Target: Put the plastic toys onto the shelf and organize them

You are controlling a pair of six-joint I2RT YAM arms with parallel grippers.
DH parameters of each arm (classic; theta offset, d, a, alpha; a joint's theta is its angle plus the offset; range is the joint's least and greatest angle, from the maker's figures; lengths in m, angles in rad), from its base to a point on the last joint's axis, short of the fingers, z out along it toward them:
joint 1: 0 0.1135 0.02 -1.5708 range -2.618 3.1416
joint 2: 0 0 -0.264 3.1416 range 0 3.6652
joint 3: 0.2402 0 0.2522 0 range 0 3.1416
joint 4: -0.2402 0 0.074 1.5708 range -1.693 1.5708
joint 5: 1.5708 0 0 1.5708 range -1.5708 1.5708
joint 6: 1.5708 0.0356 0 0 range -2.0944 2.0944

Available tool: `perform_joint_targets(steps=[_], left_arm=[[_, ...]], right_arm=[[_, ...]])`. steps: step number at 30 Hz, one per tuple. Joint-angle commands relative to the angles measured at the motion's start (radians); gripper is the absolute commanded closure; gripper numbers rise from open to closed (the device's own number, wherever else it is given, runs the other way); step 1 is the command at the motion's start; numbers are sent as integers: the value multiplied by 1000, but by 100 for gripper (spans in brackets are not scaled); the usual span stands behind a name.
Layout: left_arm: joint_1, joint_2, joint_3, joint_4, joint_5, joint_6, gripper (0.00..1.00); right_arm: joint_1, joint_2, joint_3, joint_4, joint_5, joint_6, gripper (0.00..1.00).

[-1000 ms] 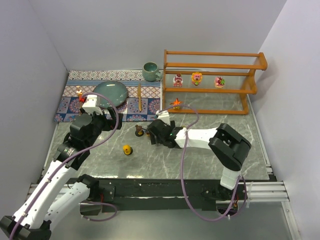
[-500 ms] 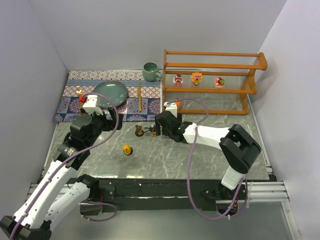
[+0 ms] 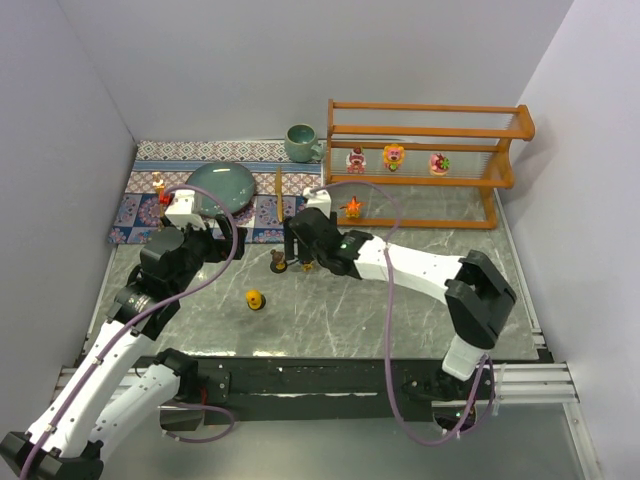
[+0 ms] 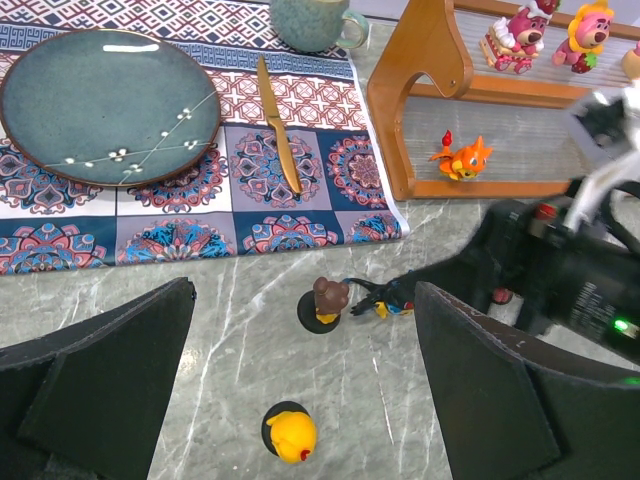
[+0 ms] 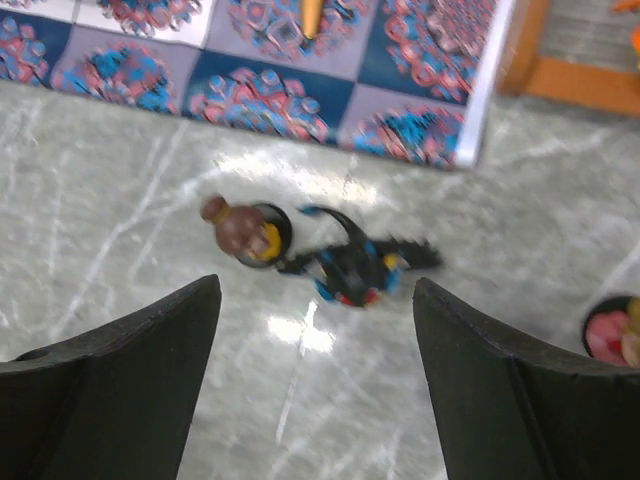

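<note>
The shelf point(image 3: 420, 165) stands at the back right, with three pink and yellow plastic toys point(image 3: 394, 156) on its middle tier and an orange creature point(image 3: 352, 207) on the lowest. A brown figure point(image 5: 245, 228) and a dark spiky creature point(image 5: 360, 268) lie on the marble just ahead of my right gripper point(image 5: 317, 300). It hovers above them, open and empty. A yellow figure point(image 4: 290, 435) stands nearer, between the fingers of my left gripper point(image 4: 303, 330), which is high, open and empty. A pink toy point(image 5: 612, 335) shows at the right edge.
A patterned mat point(image 3: 150, 215) at the back left carries a teal plate point(image 3: 219, 186), a wooden knife point(image 3: 279, 190), a teal mug point(image 3: 300, 142) and two small figures point(image 3: 160, 188). Grey walls close both sides. My right arm point(image 4: 560, 270) stretches across in front of the shelf.
My right gripper has swung left and back, from beside the dark creature to above it and the brown figure, its jaws slightly narrower. The left arm has not moved.
</note>
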Motion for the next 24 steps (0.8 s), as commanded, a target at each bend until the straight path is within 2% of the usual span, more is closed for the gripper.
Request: perform_joint_targets(steps=[1,7,11,24], left_arm=[[6,-3,-1,20,12,-5,3],[8,0,-1,18,14,-5,3],[9,0,-1,18,17,-4,3],[11,0,-1,20,21,-4,3]], right_arm=[[-11,76,81,-59,-18,2,19],[-24,136,110,-52,-41,-15,27],[-31,177,129,-59,-41,-18,29],[-34,199,130,-45,-18,-32,40]])
